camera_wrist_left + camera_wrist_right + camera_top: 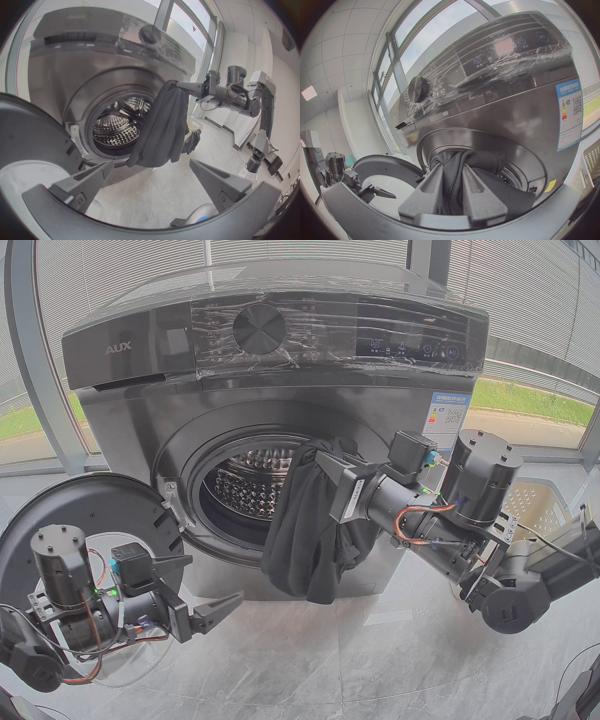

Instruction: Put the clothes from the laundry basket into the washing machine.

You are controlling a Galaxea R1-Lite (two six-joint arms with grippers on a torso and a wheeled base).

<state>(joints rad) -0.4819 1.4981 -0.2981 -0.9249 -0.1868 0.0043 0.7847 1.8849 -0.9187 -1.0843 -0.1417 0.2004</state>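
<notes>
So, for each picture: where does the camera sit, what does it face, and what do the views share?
Head view: on the head, facing down at the washing machine; both arms show.
Left wrist view: behind open left fingers, facing the drum.
Right wrist view: behind right fingers shut on the black garment.
All share that garment.

L claw (150, 163) spread; R claw (182, 86) pinching blk garment (162, 125).

Round drum mouth (240, 490) of the dark grey washing machine (156, 409) free at left, black hanging garment (306, 540) across its right.
</notes>
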